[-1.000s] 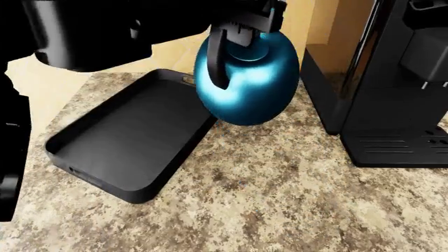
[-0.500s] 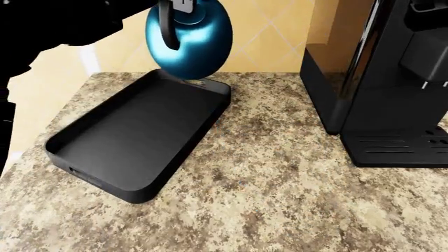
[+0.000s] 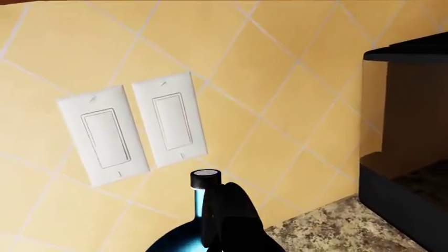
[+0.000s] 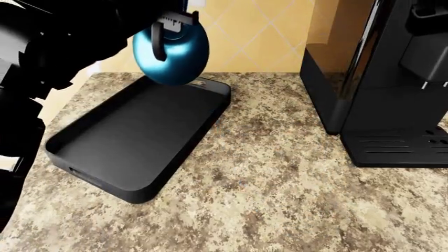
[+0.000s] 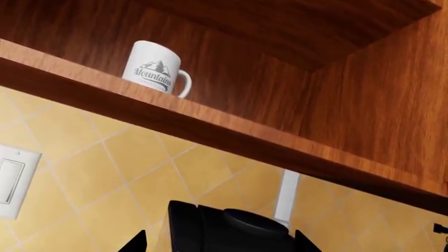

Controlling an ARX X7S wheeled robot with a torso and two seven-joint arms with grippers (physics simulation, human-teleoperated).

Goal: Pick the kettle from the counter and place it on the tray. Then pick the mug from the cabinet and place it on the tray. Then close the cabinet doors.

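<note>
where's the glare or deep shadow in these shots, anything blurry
Head view: bright highlight on the kettle; the left arm is near-black with no detail; the tray interior is dark matte. Left wrist view: evenly lit tiles, glow on the kettle's body beside the black handle. Right wrist view: the mug is sharp, logo readable; cabinet recess shaded. No blur.

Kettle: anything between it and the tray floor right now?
Nothing visible. In the head view the kettle hangs by its handle from the left gripper, above the far end of the tray. The tray's floor is bare, and the coffee machine stands well off to the right on the counter.
</note>
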